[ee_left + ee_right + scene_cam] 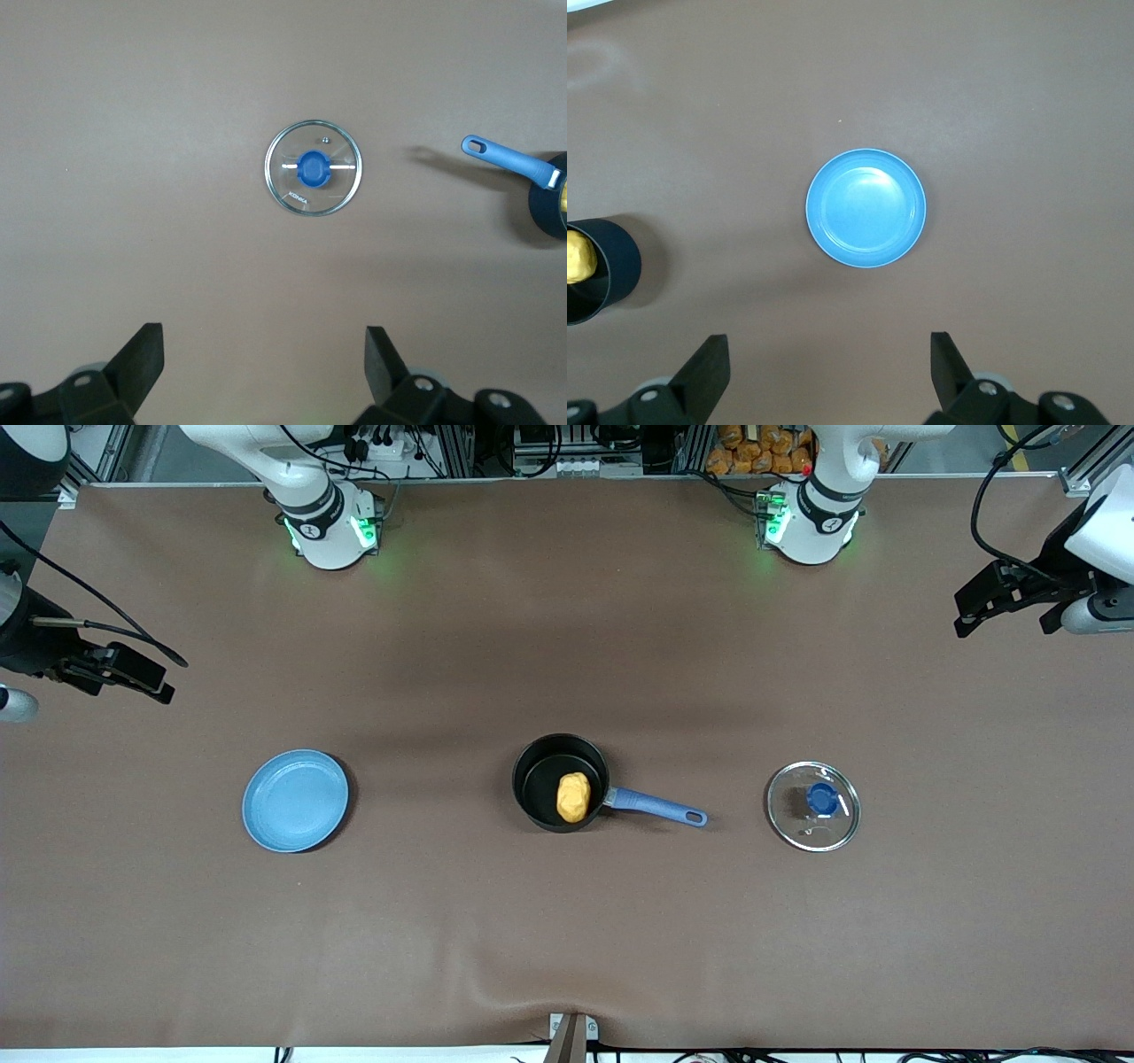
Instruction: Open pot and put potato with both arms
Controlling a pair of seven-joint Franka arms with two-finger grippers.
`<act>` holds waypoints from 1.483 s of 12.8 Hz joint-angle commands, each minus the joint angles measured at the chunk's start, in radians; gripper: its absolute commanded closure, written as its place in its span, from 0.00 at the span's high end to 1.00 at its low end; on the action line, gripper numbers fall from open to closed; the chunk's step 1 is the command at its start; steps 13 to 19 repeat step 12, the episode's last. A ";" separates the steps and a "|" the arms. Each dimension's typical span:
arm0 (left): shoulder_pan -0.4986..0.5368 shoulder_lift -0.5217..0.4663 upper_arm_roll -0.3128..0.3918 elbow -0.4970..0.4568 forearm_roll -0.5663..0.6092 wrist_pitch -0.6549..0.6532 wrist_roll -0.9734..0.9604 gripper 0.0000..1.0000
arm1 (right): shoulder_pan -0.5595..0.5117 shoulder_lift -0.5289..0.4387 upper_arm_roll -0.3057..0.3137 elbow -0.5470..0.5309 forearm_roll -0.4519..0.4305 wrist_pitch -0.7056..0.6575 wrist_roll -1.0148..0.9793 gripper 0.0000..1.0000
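both my left fingers (264,359) and right fingers (829,367) hang spread wide and empty over the bench (567,939) ends, while the potato (573,797) sits in the pot (560,782), its lid (812,806) lying apart beside the handle.

Brown mat (567,921) covers whole worktop, small fold at near edge. Aluminium frame rails (496,452), cables, orange items (753,447) along top. Light even.

I see wide bare worktop (567,629) between the bases and the row of plate (295,800), pot (560,782) and lid (812,806); open gaps separate all three.
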 commanded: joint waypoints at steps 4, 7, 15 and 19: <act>0.004 0.000 -0.004 0.018 0.011 -0.025 0.012 1.00 | -0.023 -0.019 0.021 -0.012 -0.018 -0.001 -0.005 1.00; 0.004 0.000 -0.004 0.017 0.010 -0.025 0.012 1.00 | -0.023 -0.019 0.021 -0.012 -0.018 -0.001 -0.005 1.00; 0.004 0.002 -0.004 0.017 0.008 -0.025 0.003 1.00 | -0.023 -0.015 0.021 -0.011 -0.015 0.008 -0.005 1.00; 0.004 0.002 -0.004 0.017 0.008 -0.025 0.003 1.00 | -0.023 -0.015 0.021 -0.011 -0.015 0.008 -0.005 1.00</act>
